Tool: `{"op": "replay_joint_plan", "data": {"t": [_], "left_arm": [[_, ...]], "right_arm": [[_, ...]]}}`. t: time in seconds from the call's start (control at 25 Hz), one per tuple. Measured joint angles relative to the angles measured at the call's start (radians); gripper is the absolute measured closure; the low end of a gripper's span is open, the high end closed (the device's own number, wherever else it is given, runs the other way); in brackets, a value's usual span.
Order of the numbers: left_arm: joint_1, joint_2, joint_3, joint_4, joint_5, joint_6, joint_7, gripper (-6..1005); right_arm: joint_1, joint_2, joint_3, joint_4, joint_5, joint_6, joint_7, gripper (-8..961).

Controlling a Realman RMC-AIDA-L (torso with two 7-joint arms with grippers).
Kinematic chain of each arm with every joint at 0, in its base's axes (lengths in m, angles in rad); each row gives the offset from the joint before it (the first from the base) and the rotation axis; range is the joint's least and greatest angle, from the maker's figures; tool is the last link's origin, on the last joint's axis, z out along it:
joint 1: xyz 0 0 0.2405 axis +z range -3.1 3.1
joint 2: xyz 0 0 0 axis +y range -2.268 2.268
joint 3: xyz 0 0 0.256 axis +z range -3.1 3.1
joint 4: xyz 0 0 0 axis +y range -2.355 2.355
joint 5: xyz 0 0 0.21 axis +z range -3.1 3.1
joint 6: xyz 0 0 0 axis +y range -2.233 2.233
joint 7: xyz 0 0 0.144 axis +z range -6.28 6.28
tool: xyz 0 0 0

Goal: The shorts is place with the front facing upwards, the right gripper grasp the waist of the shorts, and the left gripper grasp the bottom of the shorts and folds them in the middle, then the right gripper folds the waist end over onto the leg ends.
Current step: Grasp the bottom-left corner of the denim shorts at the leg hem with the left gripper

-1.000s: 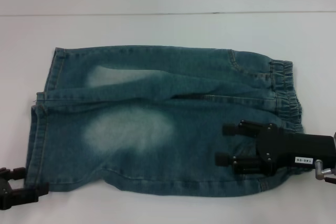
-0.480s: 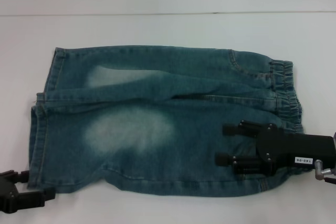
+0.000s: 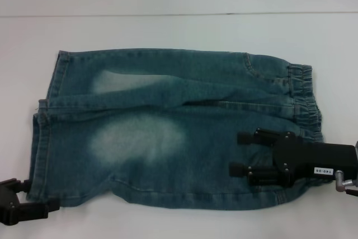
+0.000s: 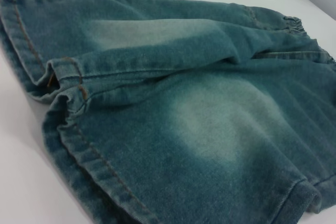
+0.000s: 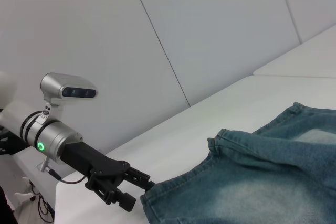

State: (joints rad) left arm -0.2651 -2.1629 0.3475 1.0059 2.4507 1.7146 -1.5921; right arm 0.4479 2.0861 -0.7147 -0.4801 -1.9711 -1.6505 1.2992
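Observation:
The denim shorts [image 3: 168,99] lie flat, front up, on the white table. The gathered waist [image 3: 305,96] is at the right and the leg ends [image 3: 47,104] at the left. My right gripper [image 3: 236,153] hovers over the near part of the shorts just inside the waist, open, fingers pointing left. My left gripper [image 3: 39,195] is at the near left corner, open, its fingers either side of the near leg hem's corner. The right wrist view shows that left gripper [image 5: 137,191] at the hem corner. The left wrist view shows the leg ends [image 4: 68,77] close up and no fingers.
The white table [image 3: 168,26] runs beyond the shorts on every side, with a pale wall behind it. In the right wrist view the left arm's silver wrist with its green ring light [image 5: 41,145] shows past the table edge.
My left gripper has edged slightly right, closer to the near leg hem corner. The right gripper and the shorts have not moved.

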Motion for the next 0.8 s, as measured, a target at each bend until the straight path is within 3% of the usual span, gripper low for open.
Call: {"op": "replay_joint_plan", "data": {"t": [0.8], "left_arm": [[-0.027,0.001,0.007,-0.023,0.006,0.003,-0.022,111]], "right_arm": [[0.000,0.000,0.000,0.002,0.000,0.001,0.000,6]]}}
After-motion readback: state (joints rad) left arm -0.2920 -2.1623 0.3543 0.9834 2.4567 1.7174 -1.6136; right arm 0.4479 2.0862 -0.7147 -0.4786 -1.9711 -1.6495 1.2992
